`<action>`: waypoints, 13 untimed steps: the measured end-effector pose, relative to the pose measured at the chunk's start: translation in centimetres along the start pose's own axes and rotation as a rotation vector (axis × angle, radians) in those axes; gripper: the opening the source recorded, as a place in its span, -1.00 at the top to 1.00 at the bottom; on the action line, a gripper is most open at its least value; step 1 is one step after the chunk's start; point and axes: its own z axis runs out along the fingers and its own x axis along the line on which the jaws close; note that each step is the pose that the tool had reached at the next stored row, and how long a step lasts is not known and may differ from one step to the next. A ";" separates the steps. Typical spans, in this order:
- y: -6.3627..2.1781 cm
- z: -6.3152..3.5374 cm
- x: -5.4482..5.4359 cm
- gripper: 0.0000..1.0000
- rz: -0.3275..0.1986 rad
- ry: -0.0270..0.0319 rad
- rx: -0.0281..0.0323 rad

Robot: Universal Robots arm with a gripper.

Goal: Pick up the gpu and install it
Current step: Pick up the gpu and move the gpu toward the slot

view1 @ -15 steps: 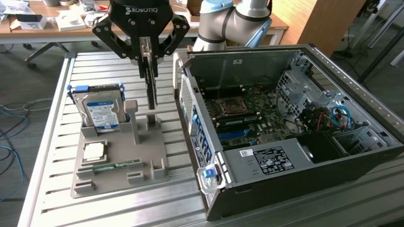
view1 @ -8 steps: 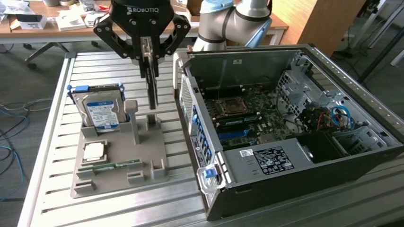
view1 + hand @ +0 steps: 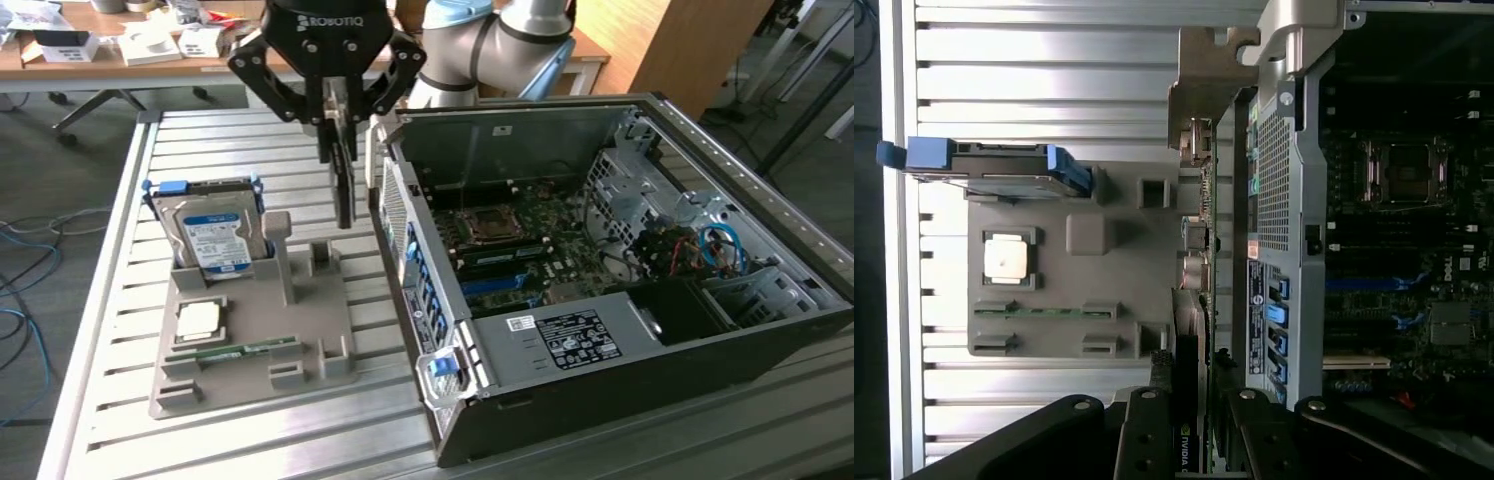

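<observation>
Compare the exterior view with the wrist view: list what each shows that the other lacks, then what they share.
Exterior: the arm's grey joints, a desk behind, the white sticker in the case. Wrist: the logo label on the gpu. Both: the pincer shut on the gpu, drive, tray, motherboard.

I hold the gpu (image 3: pixel 344 185) edge-on, so its fan face is hidden, and my fingers (image 3: pixel 1145 440) cover the end I clamp. The exterior view's upper edge cuts off my gripper (image 3: pixel 344 125) body. Print on the hard drive (image 3: pixel 214 235) label and the computer case (image 3: pixel 561 410) sticker is too small to read.
</observation>
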 end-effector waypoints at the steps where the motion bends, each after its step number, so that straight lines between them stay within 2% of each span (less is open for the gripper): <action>1: 0.01 0.01 -0.3 0.47 0.000 0.0000 -0.0002; 9: 0.07 0.08 -3.4 0.47 0.000 0.0003 -0.0023; 10: 0.09 0.10 -4.2 0.47 0.000 0.0003 -0.0029; 13: 0.11 0.12 -5.3 0.47 0.000 0.0005 -0.0034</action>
